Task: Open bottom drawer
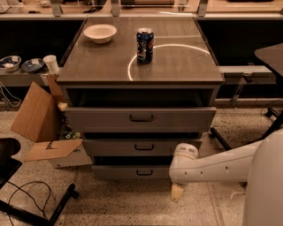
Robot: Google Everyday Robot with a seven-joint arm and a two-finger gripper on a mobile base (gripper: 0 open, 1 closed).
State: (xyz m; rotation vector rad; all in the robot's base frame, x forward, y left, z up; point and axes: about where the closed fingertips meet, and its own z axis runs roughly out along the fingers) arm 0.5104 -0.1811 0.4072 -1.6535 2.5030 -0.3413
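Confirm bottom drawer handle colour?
Black bar handle on the narrow grey bottom drawer, camera view; claw hangs low to its right.

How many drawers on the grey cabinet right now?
3, stacked: top drawer under the tabletop, middle drawer below it, bottom drawer nearest the floor. The arm covers the bottom drawer's right end. The gripper hangs near the floor beside that covered end.

Speckled terrazzo floor (pixel 132 207), warm dim light | pale counter (pixel 247 11) along the back, dark beneath | open cardboard box (pixel 37 119) left of the grey cabinet (pixel 101 66), ring of light (pixel 177 46) on its top | black table (pixel 272 55) far right | loose cable (pixel 22 194) bottom left | gripper (pixel 177 193) low over the floor, front-right of the cabinet
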